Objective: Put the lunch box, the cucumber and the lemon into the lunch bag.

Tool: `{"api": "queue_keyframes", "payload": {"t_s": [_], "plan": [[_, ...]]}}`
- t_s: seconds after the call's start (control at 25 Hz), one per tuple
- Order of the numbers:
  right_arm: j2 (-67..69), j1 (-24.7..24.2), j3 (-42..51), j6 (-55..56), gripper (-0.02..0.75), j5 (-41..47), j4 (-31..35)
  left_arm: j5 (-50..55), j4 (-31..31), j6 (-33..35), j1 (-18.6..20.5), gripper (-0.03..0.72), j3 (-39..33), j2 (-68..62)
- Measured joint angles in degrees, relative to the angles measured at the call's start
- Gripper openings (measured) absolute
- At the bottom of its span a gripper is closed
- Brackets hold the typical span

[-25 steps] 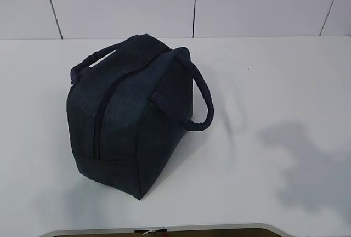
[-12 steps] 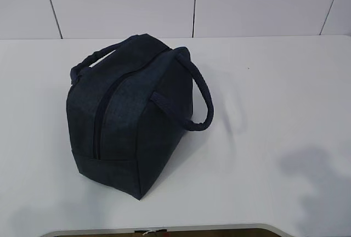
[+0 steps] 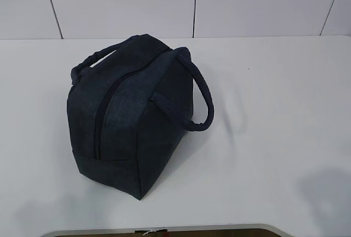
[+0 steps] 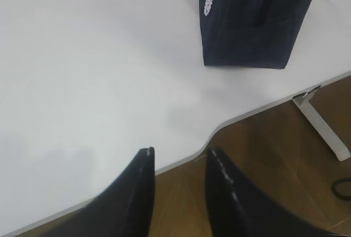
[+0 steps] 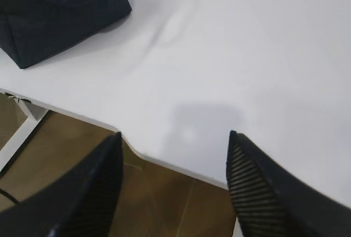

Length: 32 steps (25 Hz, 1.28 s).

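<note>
The navy lunch bag (image 3: 131, 113) sits zipped, apparently fully, left of centre on the white table (image 3: 274, 111). Left gripper (image 4: 178, 157) narrowly parted, right gripper (image 5: 174, 141) wide, both empty at the near edge.

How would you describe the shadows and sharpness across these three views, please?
Exterior view: soft light, a faint grey shadow on the table at the lower right corner, and the lunch bag slightly soft. Left wrist view: the left gripper is blurred, its jaws apart, and the bag's white logo is fairly sharp. Right wrist view: the right gripper has wide-open jaws and casts a dim shadow.
</note>
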State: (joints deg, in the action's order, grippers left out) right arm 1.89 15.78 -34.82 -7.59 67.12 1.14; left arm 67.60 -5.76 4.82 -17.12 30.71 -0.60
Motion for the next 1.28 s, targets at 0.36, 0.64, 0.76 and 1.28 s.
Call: {"api": "queue_keyframes", "payload": {"t_s": [0.36,0.64,0.76,1.28], "plan": [[-2.9,0.0,5.4,0.0,0.479,-2.9,-4.1,-3.6,-1.0,0.0,0.0,0.222,-1.8,0.0],[-2.9,0.0,6.0,0.0,0.479,-2.0,-4.5,-3.7,-1.2,0.0,0.0,0.222,-1.8,0.0],[-2.9,0.0,6.0,0.1,0.479,-2.0,-4.3,-3.7,1.1,0.0,0.0,0.222,-1.8,0.0],[-2.9,0.0,6.1,0.5,0.480,-1.9,-4.2,-3.8,2.7,0.0,1.0,0.222,-1.8,0.0]]}}
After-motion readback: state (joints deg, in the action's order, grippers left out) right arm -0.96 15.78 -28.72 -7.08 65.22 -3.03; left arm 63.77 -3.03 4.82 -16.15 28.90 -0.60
